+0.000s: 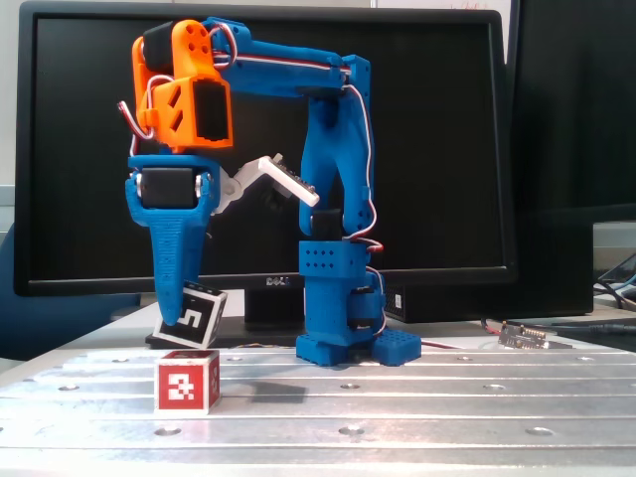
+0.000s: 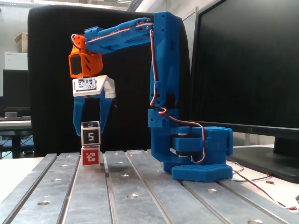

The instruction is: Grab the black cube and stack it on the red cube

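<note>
Already the grab is done: the tool (image 2: 89, 133) is clamped on the black cube (image 2: 90, 136), its two blue fingers (image 2: 105, 116) running down either side of the cube's upper part in a fixed view. The red cube (image 2: 90, 156) sits on the grooved metal surface (image 2: 140, 186), free of the arm.

Seen from the side in a fixed view, the black cube appears directly over the red one, its lower edge meeting or almost meeting the red top; whether the two touch cannot be told from there. Seen from the front, the other fixed view gives a different reading: the black cube (image 1: 189, 316) hangs tilted at the tip of the blue finger (image 1: 177, 258), one corner lower than the other, and it seems to lie behind the red cube (image 1: 186, 382), with a strip of the surface (image 1: 417, 397) showing between them. Depth is hard to judge from that low camera, so the alignment cannot be settled.

My judgement is that the task is well past halfway: pick-up and carry are finished, and the stack itself is not yet made. What is left is to level the black cube if it is truly tilted, bring it squarely over the red cube, set it down flat, spread the fingers and lift clear without dragging the upper cube off.
</note>
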Robot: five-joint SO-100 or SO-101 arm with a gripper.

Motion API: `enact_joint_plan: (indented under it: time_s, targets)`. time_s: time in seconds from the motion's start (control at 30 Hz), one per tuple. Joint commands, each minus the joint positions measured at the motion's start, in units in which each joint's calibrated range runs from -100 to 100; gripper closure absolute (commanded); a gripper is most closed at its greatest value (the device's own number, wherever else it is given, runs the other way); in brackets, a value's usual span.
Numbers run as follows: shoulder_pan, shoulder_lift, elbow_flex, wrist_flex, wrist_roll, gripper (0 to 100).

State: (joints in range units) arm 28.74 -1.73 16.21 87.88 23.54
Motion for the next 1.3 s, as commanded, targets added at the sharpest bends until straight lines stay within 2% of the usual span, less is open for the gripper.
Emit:
enact_joint_plan:
  time_s: [0.0, 0.13, 1.07, 1.27]
  targets:
    - [-0.1, -0.3, -1.2, 0.2, -0.2, 82]
    - [-0.1, -0.2, -1.2, 0.0, -1.9, 82]
    - [-0.1, 0.1, 0.4, -0.4, -2.0, 82]
    - [-0.1, -0.4, 4.9, -5.1, -2.0, 82]
